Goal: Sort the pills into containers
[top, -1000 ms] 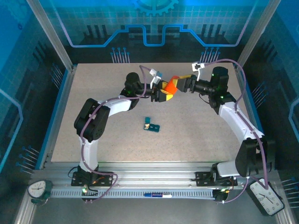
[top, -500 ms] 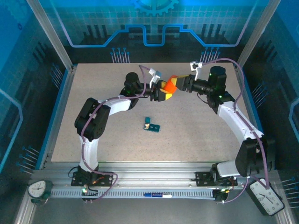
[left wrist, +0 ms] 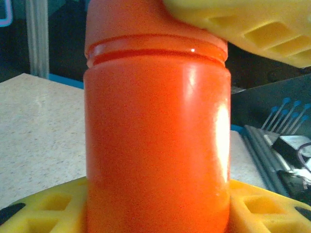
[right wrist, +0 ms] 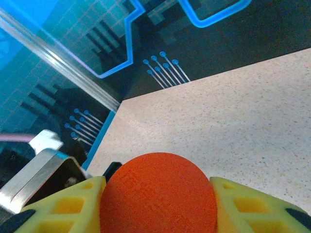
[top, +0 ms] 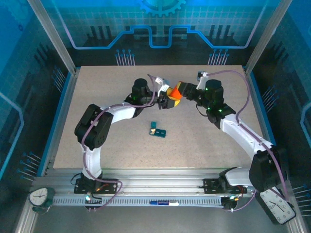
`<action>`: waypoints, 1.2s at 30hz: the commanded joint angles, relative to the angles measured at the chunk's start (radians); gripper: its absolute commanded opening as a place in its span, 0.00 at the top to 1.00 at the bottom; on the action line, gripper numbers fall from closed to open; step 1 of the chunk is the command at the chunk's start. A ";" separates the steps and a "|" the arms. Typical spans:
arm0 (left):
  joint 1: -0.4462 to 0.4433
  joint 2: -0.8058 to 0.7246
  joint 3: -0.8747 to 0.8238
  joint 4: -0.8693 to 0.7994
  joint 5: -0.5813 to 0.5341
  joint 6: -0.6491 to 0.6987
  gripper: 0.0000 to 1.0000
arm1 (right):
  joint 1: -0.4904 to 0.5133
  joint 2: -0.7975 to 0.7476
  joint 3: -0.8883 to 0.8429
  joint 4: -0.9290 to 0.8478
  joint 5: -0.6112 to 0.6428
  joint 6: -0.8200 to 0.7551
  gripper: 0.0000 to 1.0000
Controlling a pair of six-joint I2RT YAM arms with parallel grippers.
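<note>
An orange pill bottle (top: 175,91) hangs in the air above the back middle of the table, held from both sides. My left gripper (top: 168,100) is shut on its body (left wrist: 155,145), with yellow fingers (left wrist: 39,208) pressing either side. My right gripper (top: 183,90) is shut on the round orange cap (right wrist: 158,194), and its fingers (right wrist: 252,204) flank it. One yellow finger (left wrist: 243,24) of the right gripper lies against the cap in the left wrist view. The dark-teal pill box (top: 158,130) lies on the table nearer to me, apart from both grippers. The pills are hidden.
The speckled beige table (top: 107,145) has a blue raised rim on its left (top: 57,121) and right sides. A dark back wall with blue lines (right wrist: 194,43) stands behind it. Cables (top: 228,73) loop above both wrists.
My right arm has turned its gripper. The bottle between them has come down a little. The pill box has not moved.
</note>
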 commanded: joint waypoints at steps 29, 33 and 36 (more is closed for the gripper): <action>0.022 0.067 0.115 0.414 0.208 -0.483 1.00 | -0.255 0.078 0.240 -0.004 -0.756 -0.201 0.16; 0.022 0.070 0.120 0.430 0.215 -0.503 1.00 | -0.221 0.117 0.280 -0.018 -0.763 -0.212 0.17; 0.022 0.069 0.123 0.431 0.220 -0.507 1.00 | -0.204 0.143 0.298 -0.037 -0.756 -0.222 0.19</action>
